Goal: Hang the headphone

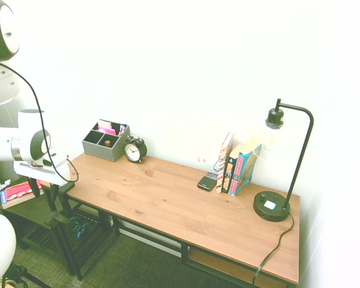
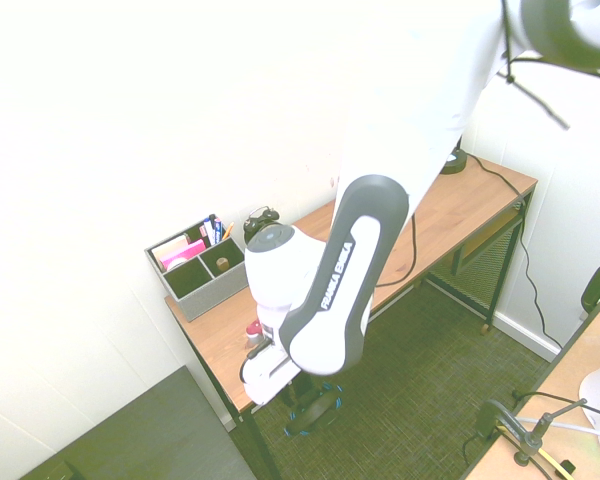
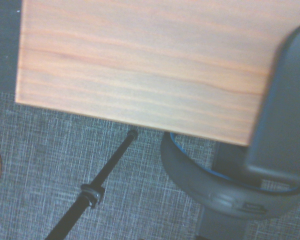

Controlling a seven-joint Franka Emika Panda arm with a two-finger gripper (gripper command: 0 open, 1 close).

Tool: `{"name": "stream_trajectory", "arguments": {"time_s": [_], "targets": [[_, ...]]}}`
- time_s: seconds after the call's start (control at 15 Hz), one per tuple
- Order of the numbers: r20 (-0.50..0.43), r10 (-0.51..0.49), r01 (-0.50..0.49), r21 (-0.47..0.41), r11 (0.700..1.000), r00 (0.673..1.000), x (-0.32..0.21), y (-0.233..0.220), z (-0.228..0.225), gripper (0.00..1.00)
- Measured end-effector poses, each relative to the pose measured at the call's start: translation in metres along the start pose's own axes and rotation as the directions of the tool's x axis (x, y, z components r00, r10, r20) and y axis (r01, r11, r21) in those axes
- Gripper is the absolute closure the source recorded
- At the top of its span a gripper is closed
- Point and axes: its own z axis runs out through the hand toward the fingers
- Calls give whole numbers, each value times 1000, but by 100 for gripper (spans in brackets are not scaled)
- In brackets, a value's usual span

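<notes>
The desk stands along the wall, and the arm reaches down past its end, the fingers above the tabletop's height. The headphone hangs under the gripper beside the desk's corner, and the fingers are opening to let it go. I judge the hanging unfinished: no hook or peg shows bearing it, though release is under way.

Item: over-ear headphone, black cups rimmed bright blue
Place: low beside the wooden desk's end, above the carpet
Pose: band curving under the desk edge
</notes>
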Motion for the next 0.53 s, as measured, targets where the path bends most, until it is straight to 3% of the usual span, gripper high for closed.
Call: {"name": "stream_trajectory", "arguments": {"time_s": [0.13, 0.27, 0.53], "targets": [[8, -46, 46, -14, 999, 999, 23, 16, -36, 0], [-19, -53, 53, -2, 999, 998, 79, 46, -86, 0], [-68, -30, 33, 46, 998, 997, 194, 156, -165, 0]]}}
